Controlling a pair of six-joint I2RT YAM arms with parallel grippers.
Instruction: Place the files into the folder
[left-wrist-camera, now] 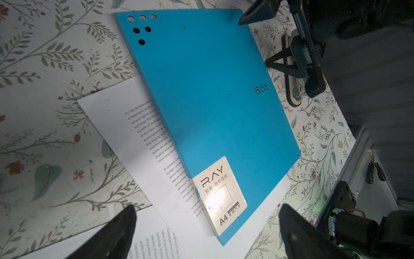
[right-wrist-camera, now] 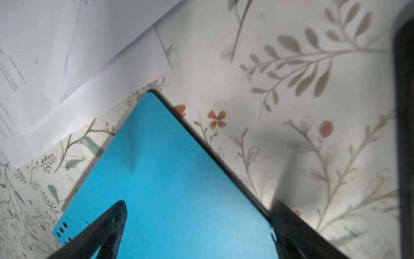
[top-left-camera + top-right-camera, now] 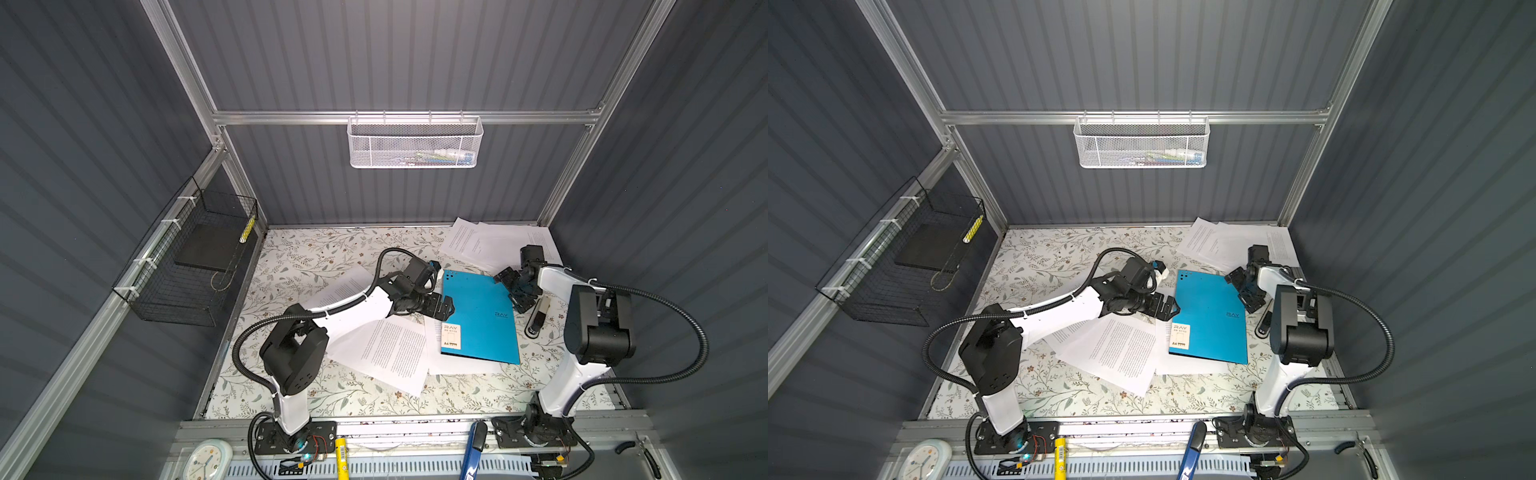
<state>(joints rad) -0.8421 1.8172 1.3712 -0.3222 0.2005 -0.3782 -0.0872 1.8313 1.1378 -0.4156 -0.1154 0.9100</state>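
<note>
Folder: thin bright-blue A4 folder (image 3: 478, 316), closed, flat on the floral table (image 3: 332, 257).
Files: white printed paper sheets (image 3: 395, 349) at its 8 o'clock, one partly beneath it; more sheets (image 3: 482, 243) at 12 o'clock.
My left gripper (image 3: 448, 306): fingers spread, empty, at its 9 o'clock edge.
My right gripper (image 3: 513, 291): fingers spread, empty, straddling its 2 o'clock edge.

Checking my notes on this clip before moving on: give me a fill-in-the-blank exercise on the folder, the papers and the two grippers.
1. The folder lies ____, blue side up.
2. The left gripper and the right gripper both have their jaws ____.
3. A printed sheet lies partly ____ the folder.
4. The cream label is at the folder corner nearer the ____ gripper.
Missing words: closed; open; under; left.
</note>
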